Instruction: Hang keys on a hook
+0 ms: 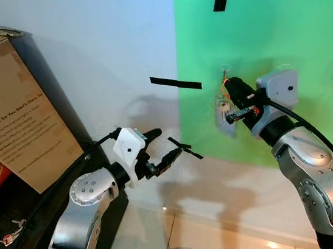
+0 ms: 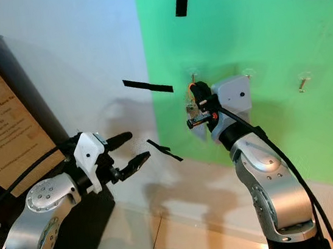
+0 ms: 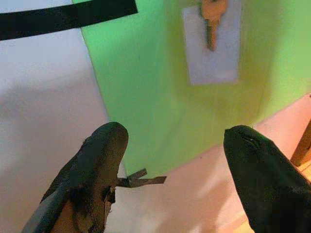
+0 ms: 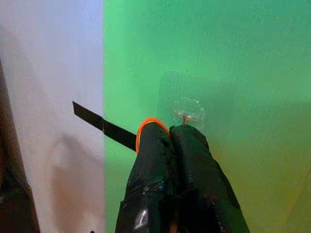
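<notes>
Over on the left, a cardboard box [image 1: 11,114] leans by the white wall. Next, the left gripper [image 1: 164,144] hangs in mid-air, fingers spread wide, nothing in them. Further right, the right gripper [image 4: 171,138] is pinched tight on the keys [image 2: 193,105] with an orange ring, right up against the clear hook [image 4: 187,112] on the green sheet [image 1: 290,40].

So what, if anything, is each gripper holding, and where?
Right gripper pinches the keys' orange ring at the hook. Left gripper is open, empty.
</notes>
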You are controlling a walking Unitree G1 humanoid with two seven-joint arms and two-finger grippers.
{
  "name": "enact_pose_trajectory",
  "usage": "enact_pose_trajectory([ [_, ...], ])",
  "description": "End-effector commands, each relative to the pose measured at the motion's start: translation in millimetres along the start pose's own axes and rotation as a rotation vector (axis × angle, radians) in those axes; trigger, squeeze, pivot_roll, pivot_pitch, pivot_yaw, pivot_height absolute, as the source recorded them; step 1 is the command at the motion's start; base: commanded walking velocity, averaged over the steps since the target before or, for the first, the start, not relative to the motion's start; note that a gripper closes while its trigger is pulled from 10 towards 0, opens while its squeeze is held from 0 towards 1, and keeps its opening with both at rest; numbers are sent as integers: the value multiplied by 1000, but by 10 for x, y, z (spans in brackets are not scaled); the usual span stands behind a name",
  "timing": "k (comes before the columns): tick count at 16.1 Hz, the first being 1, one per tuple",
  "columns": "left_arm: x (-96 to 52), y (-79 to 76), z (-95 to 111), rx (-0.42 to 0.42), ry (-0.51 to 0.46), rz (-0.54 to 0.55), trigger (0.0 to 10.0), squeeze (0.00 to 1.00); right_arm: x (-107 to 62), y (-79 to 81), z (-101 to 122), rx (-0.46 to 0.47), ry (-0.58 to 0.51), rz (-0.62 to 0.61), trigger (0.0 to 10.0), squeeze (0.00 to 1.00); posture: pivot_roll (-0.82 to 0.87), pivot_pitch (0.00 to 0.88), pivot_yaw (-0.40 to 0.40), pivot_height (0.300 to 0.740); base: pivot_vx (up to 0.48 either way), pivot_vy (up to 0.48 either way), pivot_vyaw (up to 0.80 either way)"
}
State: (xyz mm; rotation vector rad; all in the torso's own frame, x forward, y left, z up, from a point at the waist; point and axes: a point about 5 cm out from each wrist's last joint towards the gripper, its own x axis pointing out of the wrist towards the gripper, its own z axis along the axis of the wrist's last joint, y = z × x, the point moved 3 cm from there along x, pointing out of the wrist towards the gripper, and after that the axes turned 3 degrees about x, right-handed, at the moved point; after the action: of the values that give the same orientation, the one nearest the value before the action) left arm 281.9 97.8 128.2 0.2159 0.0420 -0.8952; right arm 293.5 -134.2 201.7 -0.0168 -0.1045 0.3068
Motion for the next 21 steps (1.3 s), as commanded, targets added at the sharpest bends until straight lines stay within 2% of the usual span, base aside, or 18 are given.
enact_pose_trajectory([
  [1, -10, -24, 30, 2, -2, -18, 10000, 0, 18, 37, 101, -19, -27, 13, 10000, 0, -124, 0, 31, 740, 0, 0, 0],
  [6, -11, -29, 31, 2, 3, -27, 10000, 0, 88, -36, 66, -55, 13, -47, 10000, 0, -124, 0, 33, 740, 0, 0, 0],
  [13, -11, -41, 35, -2, 5, -32, 10000, 0, 150, 31, 106, -60, 11, -26, 10000, 0, -120, 0, 28, 740, 0, 0, 0],
  [16, -15, -43, 36, -3, 5, -34, 10000, 0, 163, 30, 85, -93, 33, -31, 10000, 0, -120, 0, 28, 740, 0, 0, 0],
  [18, -15, -45, 36, -4, 6, -35, 10000, 0, 170, -70, 30, -99, 72, -110, 10000, 0, -120, 0, 27, 740, 0, 0, 0],
  [21, -20, -44, 37, -4, 9, -34, 10000, 0, 152, -153, -37, -109, 115, -153, 10000, 0, -117, 0, 25, 740, 0, 0, 0],
])
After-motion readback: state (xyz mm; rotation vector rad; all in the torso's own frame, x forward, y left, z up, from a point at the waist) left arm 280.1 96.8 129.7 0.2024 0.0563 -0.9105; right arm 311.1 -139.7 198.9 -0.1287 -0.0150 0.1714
